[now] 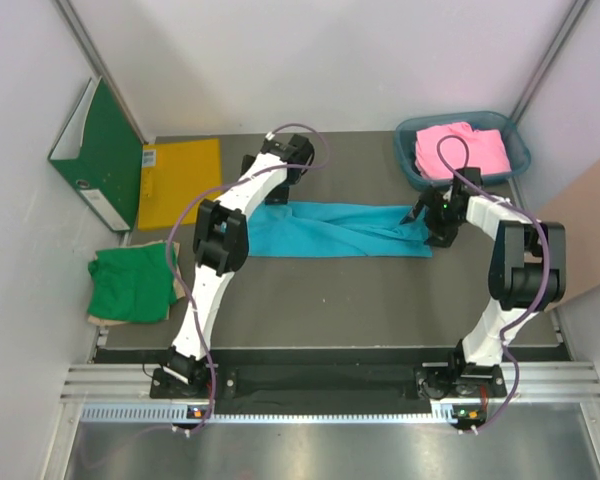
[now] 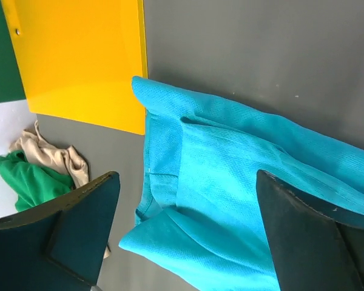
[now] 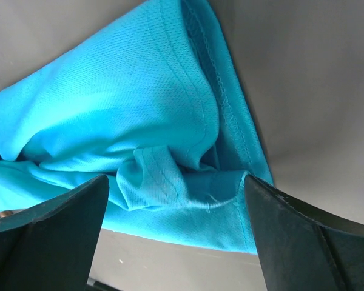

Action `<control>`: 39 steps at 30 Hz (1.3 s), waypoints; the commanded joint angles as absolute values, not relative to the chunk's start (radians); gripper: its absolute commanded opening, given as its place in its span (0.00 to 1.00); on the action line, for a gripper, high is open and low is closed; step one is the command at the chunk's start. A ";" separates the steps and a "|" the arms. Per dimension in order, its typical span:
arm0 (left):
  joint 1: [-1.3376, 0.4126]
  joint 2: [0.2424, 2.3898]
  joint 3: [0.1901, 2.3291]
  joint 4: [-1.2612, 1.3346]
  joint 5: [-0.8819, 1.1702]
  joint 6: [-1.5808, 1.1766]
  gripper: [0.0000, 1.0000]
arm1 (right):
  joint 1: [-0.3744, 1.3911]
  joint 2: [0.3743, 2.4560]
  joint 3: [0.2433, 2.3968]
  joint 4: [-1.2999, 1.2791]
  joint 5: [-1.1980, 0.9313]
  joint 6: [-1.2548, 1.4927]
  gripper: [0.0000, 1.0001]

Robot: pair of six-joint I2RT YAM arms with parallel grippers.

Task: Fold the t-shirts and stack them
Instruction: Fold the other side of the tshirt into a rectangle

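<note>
The turquoise t-shirt (image 1: 340, 230) lies as a long folded band on the table (image 1: 330, 290), stretched between the two claws. The left claw (image 2: 187, 182) stands wide open over its left end, gripping nothing. The right claw (image 3: 176, 182) gapes just as wide over the hemmed right end, also empty. Left of the left claw lie the yellow envelope (image 1: 180, 180) and the green t-shirt (image 1: 130, 283); behind the right claw, the pink t-shirt (image 1: 465, 148) sits in a blue basket (image 1: 408, 165)

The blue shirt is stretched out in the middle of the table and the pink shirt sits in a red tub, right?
Almost. The tub is blue, not red; the top view shows it. The pink shirt does sit in it, and the blue shirt is stretched out.
</note>
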State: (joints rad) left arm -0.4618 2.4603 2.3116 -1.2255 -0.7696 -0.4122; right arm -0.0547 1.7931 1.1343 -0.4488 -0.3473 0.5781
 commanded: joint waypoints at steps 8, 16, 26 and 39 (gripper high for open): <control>-0.443 2.169 2.066 -1.078 -0.712 -0.408 0.99 | -0.008 1.701 1.235 -0.520 -0.198 0.413 0.97; -0.445 2.108 1.939 -1.124 -0.741 -0.439 0.99 | 0.035 1.773 1.247 -0.522 -0.310 0.459 0.91; -0.445 2.040 1.675 -1.071 -0.663 -0.491 0.99 | 0.054 1.824 1.262 -0.492 -0.364 0.449 0.29; -0.451 1.950 1.431 -1.092 -0.575 -0.578 0.99 | 0.058 1.816 1.327 -0.437 -0.262 0.505 0.06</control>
